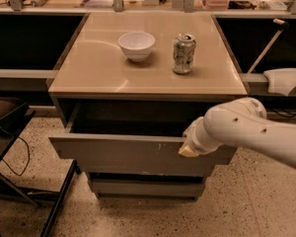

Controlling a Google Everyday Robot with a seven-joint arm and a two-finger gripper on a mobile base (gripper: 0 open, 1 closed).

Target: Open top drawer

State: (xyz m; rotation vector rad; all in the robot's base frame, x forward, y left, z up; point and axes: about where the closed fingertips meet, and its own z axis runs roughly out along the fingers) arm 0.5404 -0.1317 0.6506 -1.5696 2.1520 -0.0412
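Observation:
The top drawer [123, 154] is the widest grey drawer under the tan cabinet top [103, 68]. It stands pulled out toward the camera, and its inside is dark. Its long flat front panel has small pale scratch marks near the middle. My gripper [188, 149] is at the end of the white arm coming in from the right. It sits at the upper edge of the drawer front, right of centre. Its fingers are visible just below the wrist.
A white bowl [136, 45] and a drink can [183, 53] stand on the cabinet top. A narrower grey drawer front [148, 186] lies below. A dark stand with a cable [19, 157] is at the left. A counter with clutter runs along the back.

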